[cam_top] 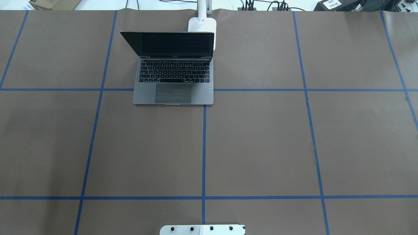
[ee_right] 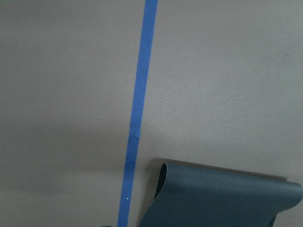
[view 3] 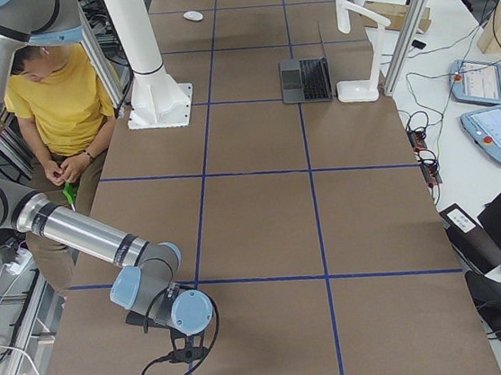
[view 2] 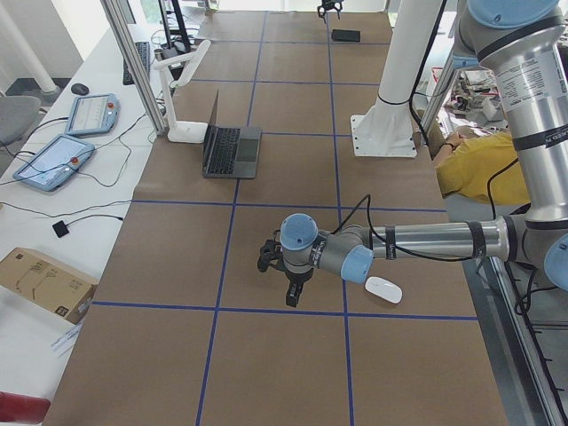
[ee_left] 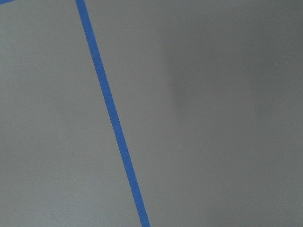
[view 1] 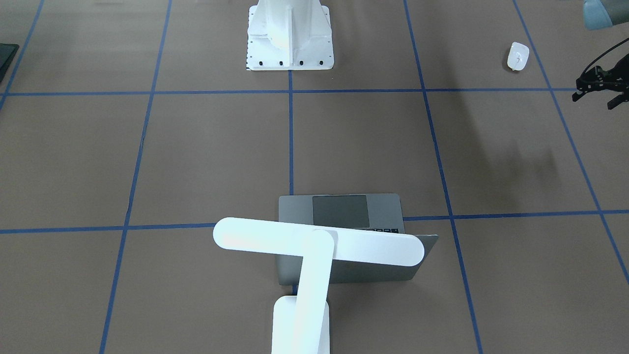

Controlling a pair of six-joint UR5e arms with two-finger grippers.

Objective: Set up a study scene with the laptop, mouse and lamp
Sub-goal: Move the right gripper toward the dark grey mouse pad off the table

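The laptop (cam_top: 173,81) stands open at the table's far middle, its screen towards the robot. Just behind it is the white lamp (view 1: 314,246), whose bar head hangs over the lid. The small white mouse (view 1: 517,55) lies near the robot's side, on its left. My left gripper (view 1: 594,100) hovers low beside the mouse, apart from it, open with nothing between the fingers. In the exterior right view my right gripper (view 3: 183,349) hangs low at the other end of the table; it is open. Neither wrist view shows fingers.
A white bolted pedestal (view 1: 290,34) stands at the robot's side of the table. A small dark object (view 1: 6,56) lies near the right arm, and its curled dark edge (ee_right: 222,198) shows in the right wrist view. A person in yellow (view 3: 64,100) sits beside the table.
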